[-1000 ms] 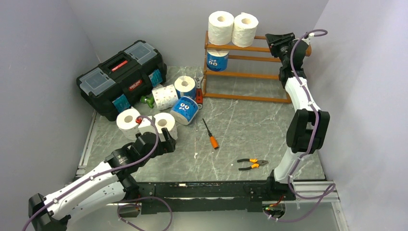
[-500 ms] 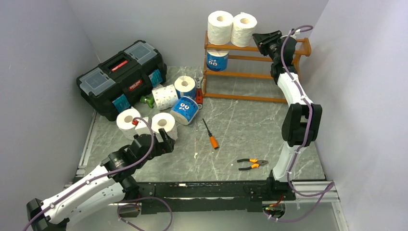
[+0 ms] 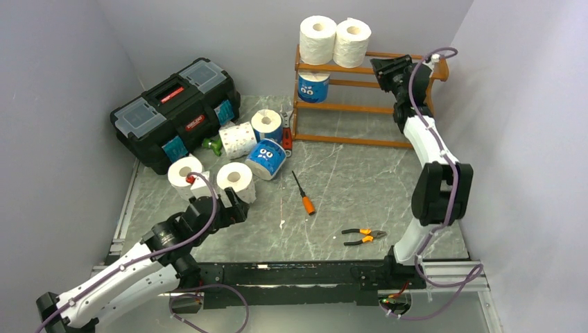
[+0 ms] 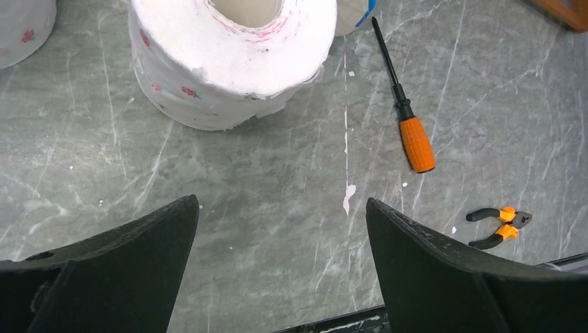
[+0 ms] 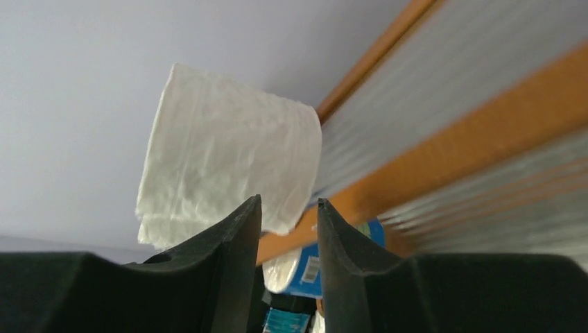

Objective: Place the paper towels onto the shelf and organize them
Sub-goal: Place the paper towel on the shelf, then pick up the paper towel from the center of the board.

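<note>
the grey marble surface [image 3: 360, 173] carries everything you have here. at its back left sits the black toolbox [image 3: 173, 111], lid shut. the shelf [image 3: 347, 107] stands at the back, right of the toolbox and against the rear wall. your right arm reaches up to the right end of its top tier, and the right pincer [image 3: 380, 66] hangs there with its fingers only narrowly apart and nothing between them; the wrist view looks past them at a white roll. your left pincer [image 3: 236, 201] is low at the front left, spread wide and holding nothing, with a roll just ahead of its fingers [image 4: 159, 229]. of the paper towels, three are on the shelf: two white rolls [image 3: 318, 38] side by side and touching on the top tier, and one blue roll [image 3: 313, 87] on the tier beneath them, at the left end. five lie loose on the surface between toolbox and shelf: a patterned white roll [image 3: 238, 139], an upright blue roll [image 3: 267, 126], a tipped blue roll [image 3: 266, 158], and two front white rolls [image 3: 184, 173] nearest your left pincer. an orange-handled screwdriver [image 3: 303, 193] lies mid-surface, and small pliers [image 3: 364, 237] lie near the front edge.
</note>
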`<action>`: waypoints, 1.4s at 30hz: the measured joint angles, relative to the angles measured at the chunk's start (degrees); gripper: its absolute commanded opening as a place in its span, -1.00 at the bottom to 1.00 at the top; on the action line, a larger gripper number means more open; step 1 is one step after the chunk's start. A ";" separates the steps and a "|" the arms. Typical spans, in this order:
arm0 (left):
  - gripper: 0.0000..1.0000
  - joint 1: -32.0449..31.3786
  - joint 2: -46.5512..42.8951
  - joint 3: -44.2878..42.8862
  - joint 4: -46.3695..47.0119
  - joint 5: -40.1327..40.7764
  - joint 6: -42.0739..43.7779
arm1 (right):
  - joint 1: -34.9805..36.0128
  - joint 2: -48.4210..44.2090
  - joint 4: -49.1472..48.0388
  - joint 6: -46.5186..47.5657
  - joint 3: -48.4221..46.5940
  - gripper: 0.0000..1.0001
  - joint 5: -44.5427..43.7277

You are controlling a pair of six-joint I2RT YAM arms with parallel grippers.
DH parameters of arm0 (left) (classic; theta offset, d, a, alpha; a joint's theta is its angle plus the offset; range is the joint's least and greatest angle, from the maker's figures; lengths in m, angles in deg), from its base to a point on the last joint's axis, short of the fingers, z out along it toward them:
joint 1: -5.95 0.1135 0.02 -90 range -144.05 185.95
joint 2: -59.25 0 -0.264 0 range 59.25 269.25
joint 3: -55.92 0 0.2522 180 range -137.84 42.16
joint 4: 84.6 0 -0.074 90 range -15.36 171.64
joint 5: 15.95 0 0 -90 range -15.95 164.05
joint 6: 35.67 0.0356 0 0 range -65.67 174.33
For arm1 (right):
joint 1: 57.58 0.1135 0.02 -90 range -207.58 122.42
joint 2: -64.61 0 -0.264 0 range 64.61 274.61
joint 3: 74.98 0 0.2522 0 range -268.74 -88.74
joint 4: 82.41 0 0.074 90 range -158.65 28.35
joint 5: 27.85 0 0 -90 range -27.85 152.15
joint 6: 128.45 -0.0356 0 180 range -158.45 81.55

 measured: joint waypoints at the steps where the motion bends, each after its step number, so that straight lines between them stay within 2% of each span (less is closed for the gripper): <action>1: 0.93 0.00 -0.48 0.00 -0.22 0.24 0.00 | -0.09 -1.81 0.52 0.11 1.70 -0.11 -1.07; 5: 0.97 0.00 -2.14 -1.18 -2.47 1.79 0.04 | -0.31 -12.76 1.22 0.57 10.03 0.31 -5.20; 8: 0.99 0.00 -1.97 -3.39 -5.09 4.76 -1.03 | -0.15 -21.86 0.55 1.55 15.93 0.55 -7.19; 12: 0.99 0.00 -1.16 -6.84 -10.14 9.05 -4.09 | 2.54 -34.42 0.92 5.03 24.63 0.71 -11.08; 18: 0.99 0.00 0.96 -10.38 -12.79 12.15 -4.87 | 12.92 -46.40 4.76 11.45 36.17 0.74 -14.53; 23: 0.99 1.22 6.29 -14.29 -12.79 11.82 -3.89 | 19.50 -47.93 7.32 14.23 44.85 0.70 -14.27; 29: 0.99 13.44 16.33 -18.49 -10.60 3.82 -1.81 | 28.65 -47.80 11.82 18.62 51.01 0.70 -15.91; 32: 0.99 17.14 18.18 -18.14 -8.83 -1.09 -1.62 | 30.21 -48.30 12.35 19.74 53.18 0.71 -16.70; 37: 0.99 18.84 18.73 -16.68 -6.45 -5.53 -1.62 | 30.45 -49.92 12.33 19.61 59.01 0.67 -17.46; 42: 0.99 19.80 20.06 -15.02 -5.35 -7.61 -0.94 | 30.51 -51.89 9.09 17.51 68.89 0.63 -15.93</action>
